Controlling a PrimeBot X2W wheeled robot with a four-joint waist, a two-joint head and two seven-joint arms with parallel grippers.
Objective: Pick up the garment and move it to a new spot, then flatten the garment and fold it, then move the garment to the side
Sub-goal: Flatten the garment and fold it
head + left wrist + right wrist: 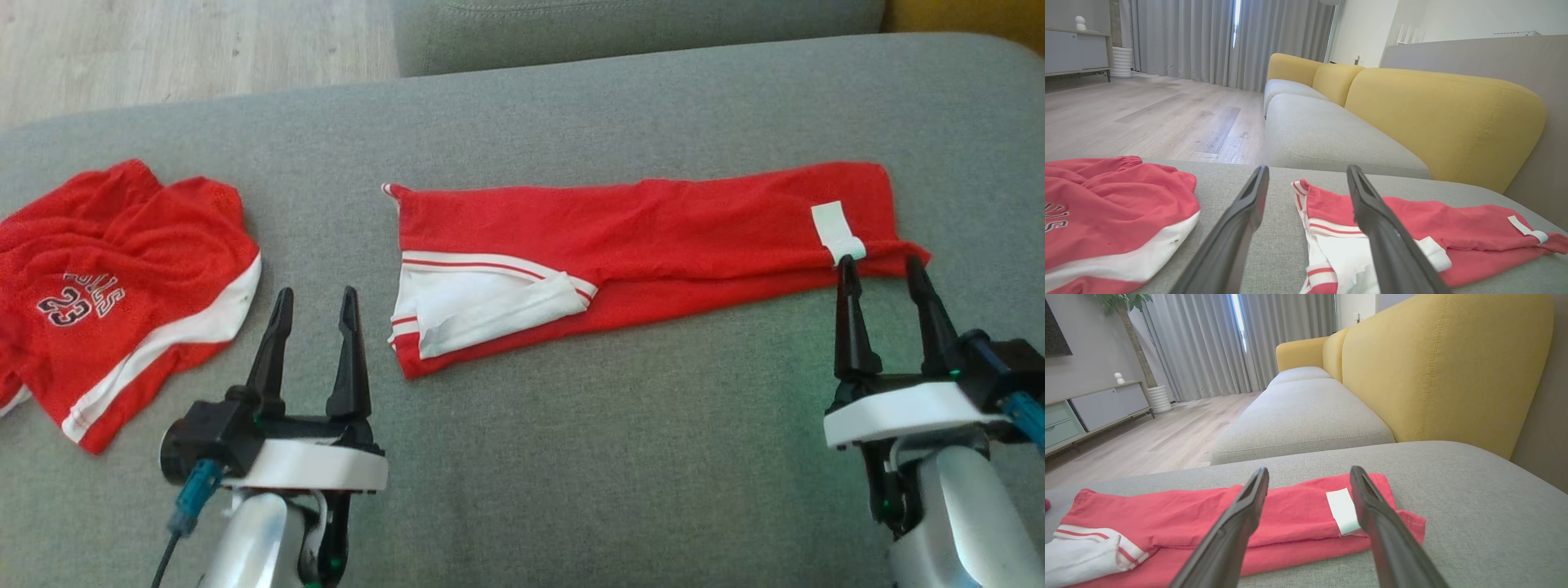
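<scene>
Garment (653, 237) lies folded long on the grey cushion (571, 425), one end at twelve o'clock from your right gripper (880, 265), which like your left gripper (317, 294) is wide and empty, so you may pinch only the top layer and the fold falls open.

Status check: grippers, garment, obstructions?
Left gripper open, empty. Right gripper open at right end of garment, folded lengthwise on cushion. Jersey lies left, apart.
</scene>
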